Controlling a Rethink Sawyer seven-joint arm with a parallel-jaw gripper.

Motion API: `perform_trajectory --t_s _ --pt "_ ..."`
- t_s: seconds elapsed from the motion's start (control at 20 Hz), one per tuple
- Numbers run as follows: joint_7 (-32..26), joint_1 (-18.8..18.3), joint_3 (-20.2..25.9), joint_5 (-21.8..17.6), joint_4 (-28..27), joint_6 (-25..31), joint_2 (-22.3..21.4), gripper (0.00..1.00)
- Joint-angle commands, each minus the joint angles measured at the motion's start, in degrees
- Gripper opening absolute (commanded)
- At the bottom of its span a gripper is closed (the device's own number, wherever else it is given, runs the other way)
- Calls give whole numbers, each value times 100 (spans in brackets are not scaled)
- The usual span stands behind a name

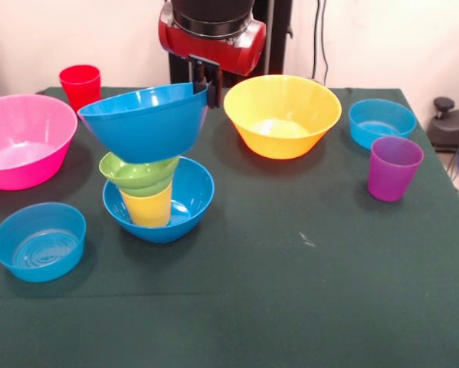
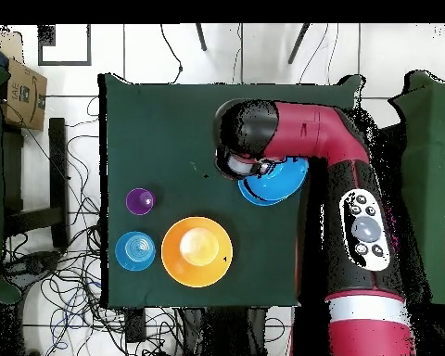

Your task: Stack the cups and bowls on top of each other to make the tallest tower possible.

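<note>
My gripper [image 1: 207,86] is shut on the right rim of a medium blue bowl [image 1: 146,121] and holds it tilted, its bottom at the top of the tower. The tower is a blue bowl base [image 1: 189,201], an upright yellow cup [image 1: 147,208] and a green bowl [image 1: 137,172]. I cannot tell whether the held bowl rests on the green bowl. The purple cup [image 1: 394,169] stands at the right and the red cup [image 1: 80,84] at the far left. In the overhead view my arm [image 2: 310,139] hides the tower; only a blue bowl [image 2: 280,181] shows.
A large pink bowl [image 1: 22,142] sits at the left and a large yellow-orange bowl [image 1: 281,115] behind the tower's right. One small light-blue bowl [image 1: 39,241] is at the near left, another [image 1: 381,123] at the far right. The table's edge [image 1: 413,115] is close to it.
</note>
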Motion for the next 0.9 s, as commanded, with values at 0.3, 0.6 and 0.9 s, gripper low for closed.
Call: perform_trajectory --t_s 0.3,0.6,0.9 --pt "-646 -259 122 -257 353 -114 141 0" --pt "-551 -249 129 -288 457 -246 146 0" --pt "-468 -233 138 -305 502 -398 215 0"
